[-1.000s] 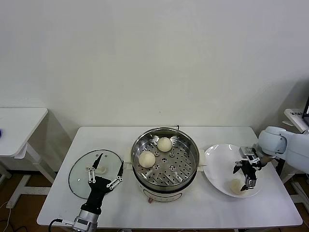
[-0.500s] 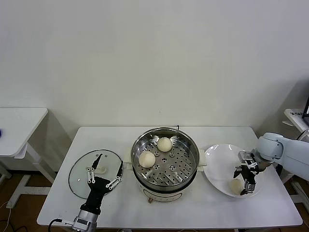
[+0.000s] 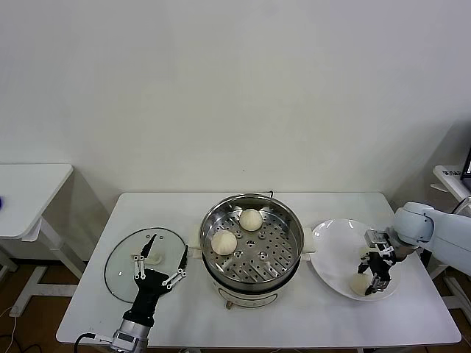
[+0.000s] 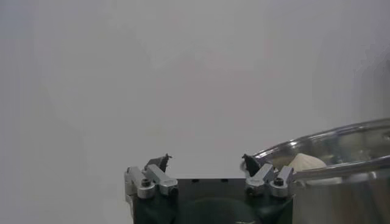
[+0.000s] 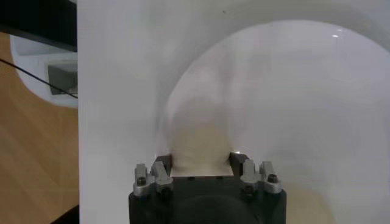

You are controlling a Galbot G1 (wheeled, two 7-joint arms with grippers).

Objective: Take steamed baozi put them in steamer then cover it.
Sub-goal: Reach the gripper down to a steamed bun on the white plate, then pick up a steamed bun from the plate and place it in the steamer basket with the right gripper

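While head view half-hides it, right tool (image 3: 373,278) pinches a baozi (image 5: 196,146) on the plate (image 3: 335,250).

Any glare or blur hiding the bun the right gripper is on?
Head view: even light, the baozi on the plate is small but clear at the right gripper. Right wrist view: the bun is soft and pale against the white plate, its edges washed out; one small glint on the plate rim.

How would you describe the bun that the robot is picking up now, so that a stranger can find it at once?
Start at the shiny steamer in the middle of the white table, then look to the white plate on the robot's right. The baozi lies near the plate's front edge, between the fingers of the right gripper. Two other buns sit inside the steamer.
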